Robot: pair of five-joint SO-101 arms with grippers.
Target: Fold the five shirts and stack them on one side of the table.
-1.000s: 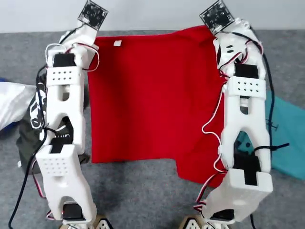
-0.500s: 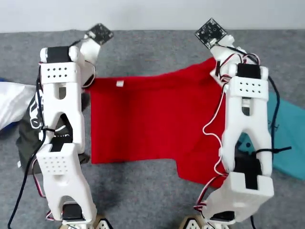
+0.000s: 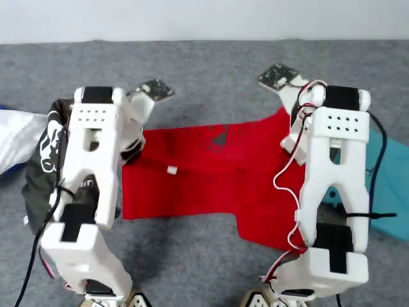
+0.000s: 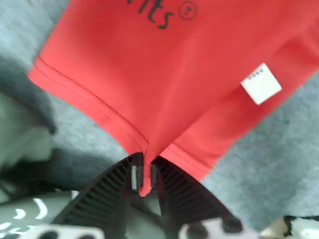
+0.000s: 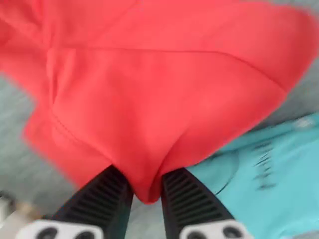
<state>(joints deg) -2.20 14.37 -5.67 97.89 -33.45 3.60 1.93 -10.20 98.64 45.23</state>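
Note:
A red shirt (image 3: 211,173) lies across the middle of the grey table, its far edge lifted and doubled back toward the near edge, with a white tag (image 3: 171,170) showing. My left gripper (image 4: 143,178) is shut on the shirt's far left corner (image 4: 144,149), held above the cloth beside the left arm (image 3: 92,160). My right gripper (image 5: 146,191) is shut on a bunched fold of the red shirt (image 5: 149,109) at its far right corner, under the right arm (image 3: 332,153). In the high view both sets of fingers are hidden beneath the arms.
A dark shirt with white print (image 3: 45,160) and a white garment (image 3: 16,141) lie at the left edge. A teal shirt (image 3: 390,185) lies at the right, also seen as teal cloth (image 5: 259,169) under the red fold. Bare grey table (image 3: 204,70) stretches beyond the shirt.
Both arms have pulled back toward the near edge, carrying the red shirt's far edge over itself. The white tag has travelled from the far left corner to mid-shirt.

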